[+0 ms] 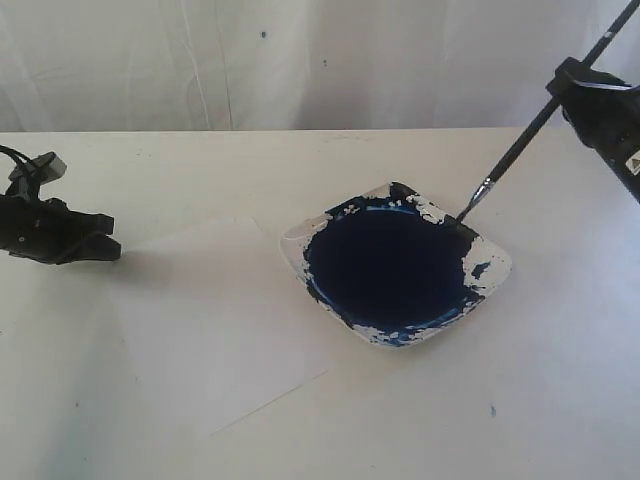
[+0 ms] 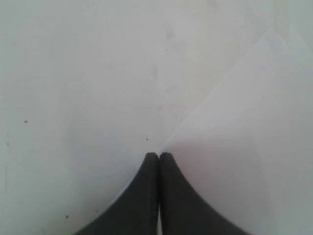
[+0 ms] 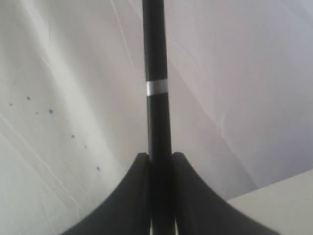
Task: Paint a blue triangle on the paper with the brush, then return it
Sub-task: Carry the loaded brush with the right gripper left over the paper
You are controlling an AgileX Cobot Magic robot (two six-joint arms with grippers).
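Clamped on the brush [image 1: 520, 150], the right gripper [image 1: 572, 82] tilts its tip into the dish [image 1: 492, 268] for blue, while the left gripper [image 1: 104, 246], jaws together, sits at the paper's [image 1: 220, 320] corner, likely steadying it.

1. Your right end effector [image 1: 562, 84] is black, and so is the handle of the brush [image 1: 520, 150] in it, which has a silvery ferrule [image 1: 485, 190] and a thin silver band [image 3: 156, 88].
2. Below the brush tip, the dish [image 1: 497, 262] is white with blue blotches along its rim, and the paint [image 1: 385, 265] in it is very dark blue.
3. Your left end effector [image 1: 108, 247] is black. The paper [image 1: 220, 320] at its tips is plain white, a shade paler than the off-white table [image 1: 200, 170].
4. Behind both, the cloth [image 1: 300, 60] is white with a few dark specks.
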